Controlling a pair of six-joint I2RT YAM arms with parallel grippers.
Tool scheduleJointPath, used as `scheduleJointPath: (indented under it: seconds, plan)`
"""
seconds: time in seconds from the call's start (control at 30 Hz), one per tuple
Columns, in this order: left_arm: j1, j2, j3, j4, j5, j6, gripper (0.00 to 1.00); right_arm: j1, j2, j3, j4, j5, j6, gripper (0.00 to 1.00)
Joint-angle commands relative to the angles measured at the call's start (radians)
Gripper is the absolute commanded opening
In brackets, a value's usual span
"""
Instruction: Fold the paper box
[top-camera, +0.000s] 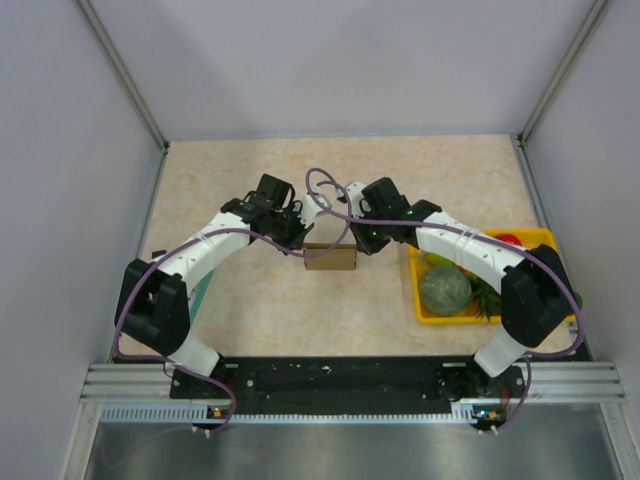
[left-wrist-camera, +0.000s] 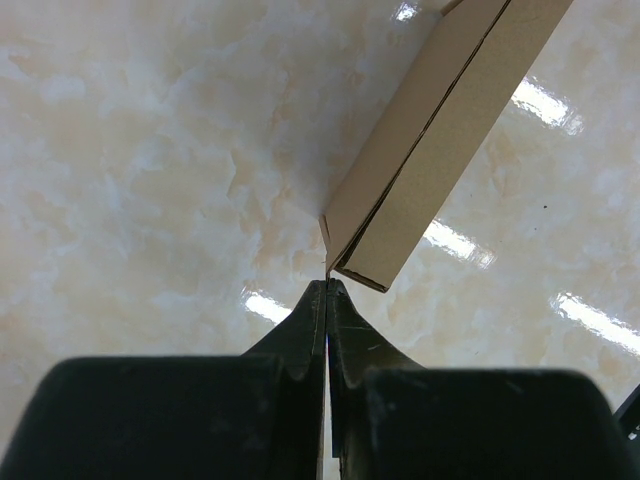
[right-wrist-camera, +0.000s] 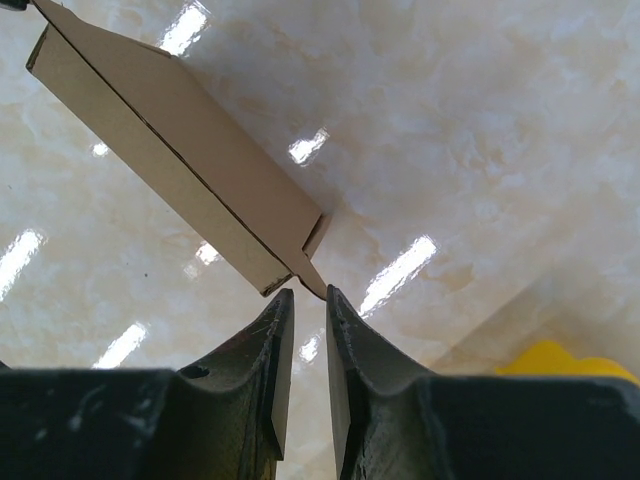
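The paper box is a small brown cardboard carton, standing open, in the middle of the table between both grippers. In the left wrist view the box runs up to the right, and my left gripper is shut on the thin edge of its end flap. In the right wrist view the box runs up to the left. My right gripper is slightly open, and the tip of the box's other end flap touches its right fingertip. From above, the left gripper and right gripper flank the box.
A yellow tray with a green melon, a red fruit and greens stands at the right, under the right arm. A teal object shows beside the left arm. Grey walls enclose the table.
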Motion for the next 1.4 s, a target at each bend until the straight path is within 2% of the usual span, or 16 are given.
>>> scheduleJointPath:
  seconds: [0.0,0.13,0.33,0.73,1.03,1.37]
  plan:
    - [-0.004,-0.042,0.009,0.025,0.006,0.005,0.0,0.003,0.009,0.037,0.018,-0.012,-0.008,0.19]
    - [-0.004,-0.039,0.012,0.027,0.006,0.005,0.0,0.003,0.019,0.044,0.019,-0.026,-0.003,0.16]
    - [-0.004,-0.039,0.02,0.027,0.011,-0.037,0.0,0.005,0.015,0.052,0.019,-0.05,0.044,0.0]
    - [-0.03,-0.023,0.029,0.018,-0.014,-0.222,0.0,0.017,0.006,0.052,0.033,-0.082,0.319,0.0]
    - [-0.071,-0.03,0.004,0.047,-0.069,-0.295,0.0,0.017,0.019,0.05,0.033,-0.073,0.471,0.0]
    - [-0.1,-0.022,0.004,0.053,-0.067,-0.416,0.0,0.035,-0.005,-0.029,0.097,0.042,0.494,0.0]
